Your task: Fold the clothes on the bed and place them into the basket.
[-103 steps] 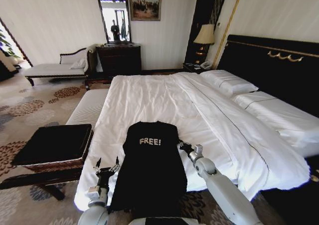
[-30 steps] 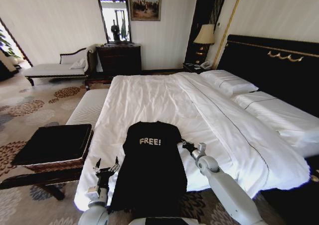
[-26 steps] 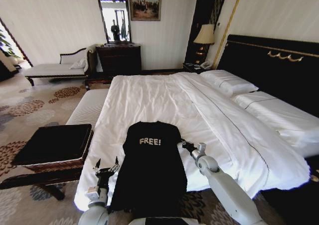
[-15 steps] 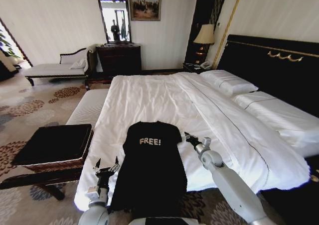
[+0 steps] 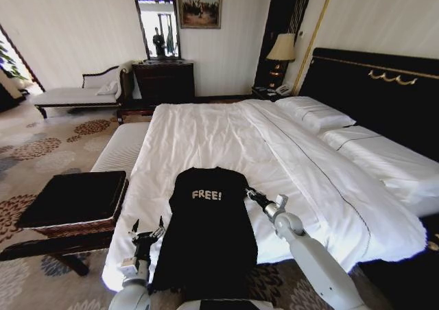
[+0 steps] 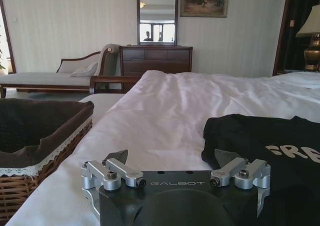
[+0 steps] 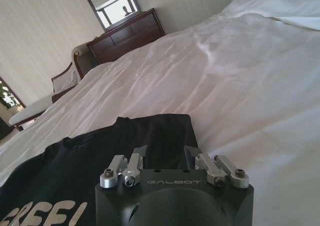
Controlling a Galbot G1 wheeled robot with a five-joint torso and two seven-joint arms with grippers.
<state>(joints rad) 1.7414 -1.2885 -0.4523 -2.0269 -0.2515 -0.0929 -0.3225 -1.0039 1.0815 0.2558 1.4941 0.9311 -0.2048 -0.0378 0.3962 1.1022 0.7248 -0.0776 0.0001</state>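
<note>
Right claw [image 5: 250, 194]: fingers spread apart and gripping nothing, low over the white duvet with its tips at the T-shirt's right sleeve; in its wrist view the sleeve edge lies just ahead of the two fingers [image 7: 140, 152].
Left claw [image 5: 147, 227]: fingers wide apart and empty, parked just beside the shirt's left edge near the foot of the bed.
T-shirt [image 5: 209, 224]: black, "FREE!" lettering up, spread flat along the foot of the bed [image 5: 226, 135] between the two claws, hem hanging over the bed's edge; not yet folded.
Basket [image 5: 75, 200]: wicker with a dark lining, off the bed on the left claw's outer side, well apart from the right claw.
Step, as I judge it: the right claw lining up a pinch on the sleeve for a first fold.
Risk, duvet: shutting too low could catch the white cover along with the sleeve, dragging bedding when it lifts.
Risk, thin grip: pinching only the sleeve's edge could let the cloth slip out partway.
Risk, hem: a pull toward the pillows could shift the whole shirt, as only its own weight holds it in place.
</note>
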